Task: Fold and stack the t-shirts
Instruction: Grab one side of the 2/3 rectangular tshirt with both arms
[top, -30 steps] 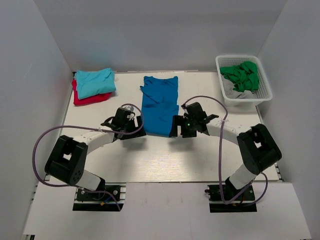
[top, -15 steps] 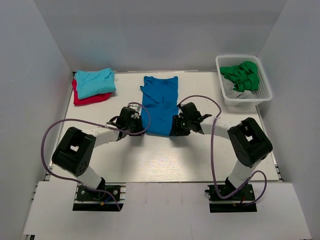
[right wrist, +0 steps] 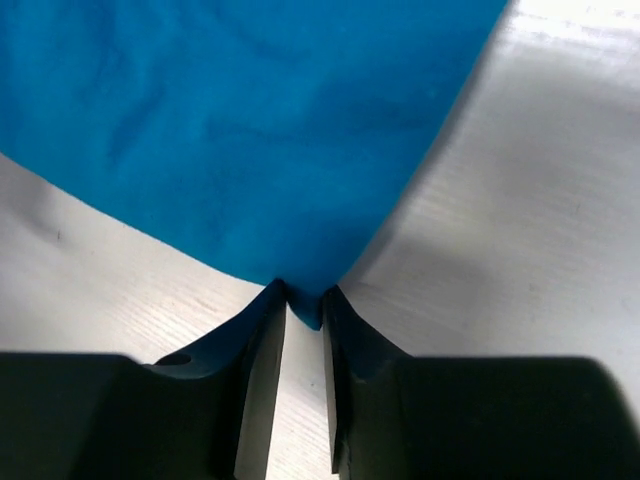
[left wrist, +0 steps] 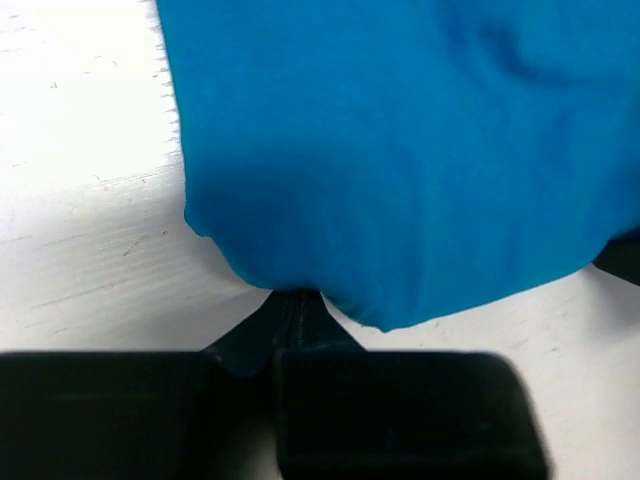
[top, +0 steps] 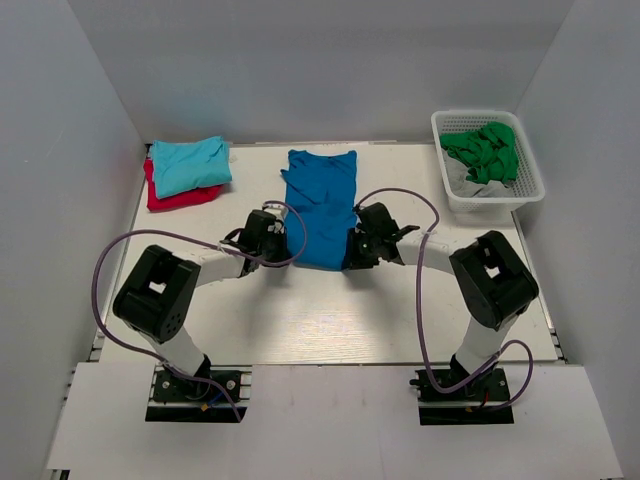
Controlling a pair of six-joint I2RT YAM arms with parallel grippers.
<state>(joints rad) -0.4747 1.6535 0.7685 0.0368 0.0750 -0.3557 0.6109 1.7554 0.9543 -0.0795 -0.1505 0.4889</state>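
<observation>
Upper left of the top view: turquoise tee (top: 190,163) folded, sitting on a folded red tee (top: 175,197), both at the far left corner of the table (top: 320,320). Moving right, the left gripper (top: 278,242) is down at the lower-left corner of the royal-blue tee (top: 320,205). In my left wrist view its fingers (left wrist: 255,345) are pressed together with the hem bunched right at their tips, so I read it as clamped on the cloth. The blue tee lies flat in the centre of the table, collar toward the back wall and bottom hem toward the arm bases. The right gripper (top: 352,252) is at the lower-right corner of the same tee. In the right wrist view the fingers (right wrist: 345,340) are nearly together, and the corner of blue fabric is pinched between the tips. Upper right: white plastic basket (top: 475,114) at the far right edge of the table, holding a crumpled green garment (top: 485,148) on top of something pale; I can't tell what that is.
</observation>
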